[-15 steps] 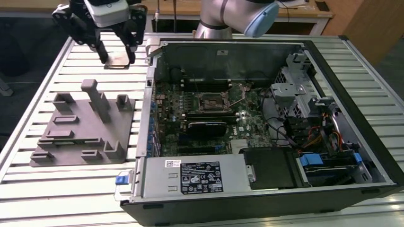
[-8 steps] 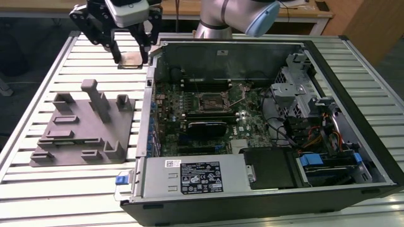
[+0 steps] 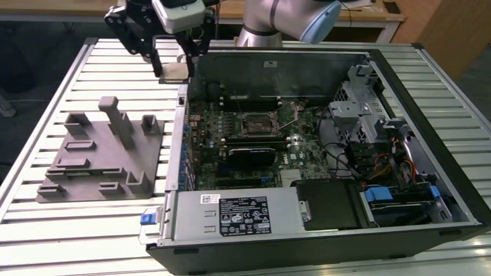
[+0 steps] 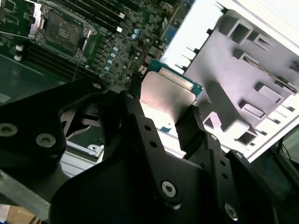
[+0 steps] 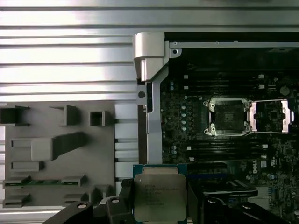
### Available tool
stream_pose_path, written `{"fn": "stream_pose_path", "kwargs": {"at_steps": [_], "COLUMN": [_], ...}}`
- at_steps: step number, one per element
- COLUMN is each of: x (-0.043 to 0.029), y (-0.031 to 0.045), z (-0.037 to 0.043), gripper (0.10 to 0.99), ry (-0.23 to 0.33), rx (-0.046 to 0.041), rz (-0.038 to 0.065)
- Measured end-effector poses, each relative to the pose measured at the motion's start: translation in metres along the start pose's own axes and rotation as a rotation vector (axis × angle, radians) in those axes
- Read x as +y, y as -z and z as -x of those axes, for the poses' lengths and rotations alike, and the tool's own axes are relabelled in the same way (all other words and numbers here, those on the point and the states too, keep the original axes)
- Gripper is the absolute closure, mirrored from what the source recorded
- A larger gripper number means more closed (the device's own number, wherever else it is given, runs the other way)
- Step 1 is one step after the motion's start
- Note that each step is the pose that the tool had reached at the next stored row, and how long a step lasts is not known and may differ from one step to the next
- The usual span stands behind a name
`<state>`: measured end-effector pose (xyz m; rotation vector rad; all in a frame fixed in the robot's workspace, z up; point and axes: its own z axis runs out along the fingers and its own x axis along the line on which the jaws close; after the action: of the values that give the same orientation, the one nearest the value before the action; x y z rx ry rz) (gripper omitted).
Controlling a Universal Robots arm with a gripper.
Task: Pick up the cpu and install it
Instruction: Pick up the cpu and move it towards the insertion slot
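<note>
The gripper (image 3: 175, 68) pinches the cpu (image 5: 160, 196) by two opposite edges, raised above the far corner of the computer case (image 3: 307, 72) on the exterior view's left; the open socket (image 5: 229, 116) lies well apart; the grey fixture block (image 3: 100, 155) sits beside the case.

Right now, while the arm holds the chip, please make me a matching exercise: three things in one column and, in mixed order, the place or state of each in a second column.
Column one:
1. cpu
2. socket
3. grey fixture block

Column two:
A. lies on the slatted table, beside the computer case
B. open and empty, inside the computer case
C. gripped by the end effector, lifted off the slatted table

Pairs: 1-C, 2-B, 3-A.
</note>
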<state>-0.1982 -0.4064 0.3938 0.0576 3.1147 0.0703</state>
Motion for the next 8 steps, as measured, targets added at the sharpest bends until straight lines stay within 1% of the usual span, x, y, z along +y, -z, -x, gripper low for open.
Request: {"fn": "stream_pose_path", "kwargs": {"at_steps": [8], "x": [0.0009], "y": [-0.0007], "z": [0.0256], "gripper": [0.545], "ry": [0.000], "rx": [0.0000], "rz": [0.000]}}
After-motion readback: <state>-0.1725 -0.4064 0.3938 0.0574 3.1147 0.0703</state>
